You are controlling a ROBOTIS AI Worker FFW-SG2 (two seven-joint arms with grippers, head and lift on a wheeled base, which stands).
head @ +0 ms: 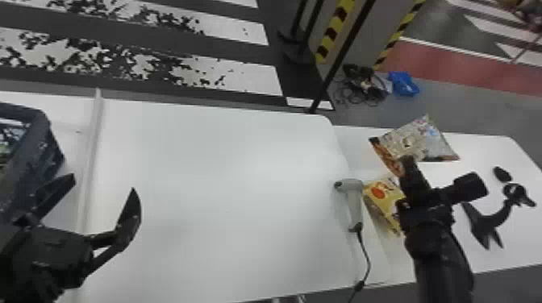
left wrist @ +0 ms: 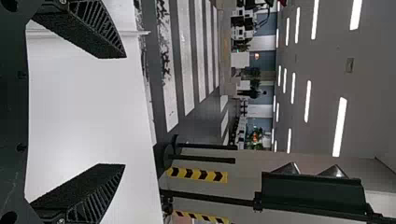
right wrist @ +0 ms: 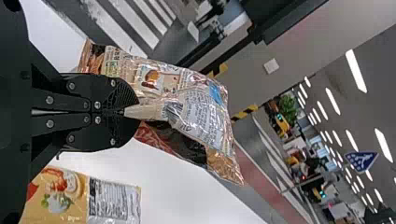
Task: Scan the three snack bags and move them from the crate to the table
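Dark floor (head: 226,90) with white stripes (head: 242,76)

Pretty much black all over, tbh. The left hand (head: 103,183) has chunky wedge-shaped fingers (left wrist: 77,189), kinda rough on one face, slotted down the side. Little silver screws (right wrist: 97,105) dot the right hand (head: 407,159), and the right arm (head: 441,258) looks smooth and rounded.

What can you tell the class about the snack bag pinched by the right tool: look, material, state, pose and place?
The snack bag seems to be glossy, crinkled film, mostly silvery, with printed panels, a blue patch and orange-brown ends. It looks plump. The right tool pinches a fold of it between its fingertips, holding it tilted over the white table.
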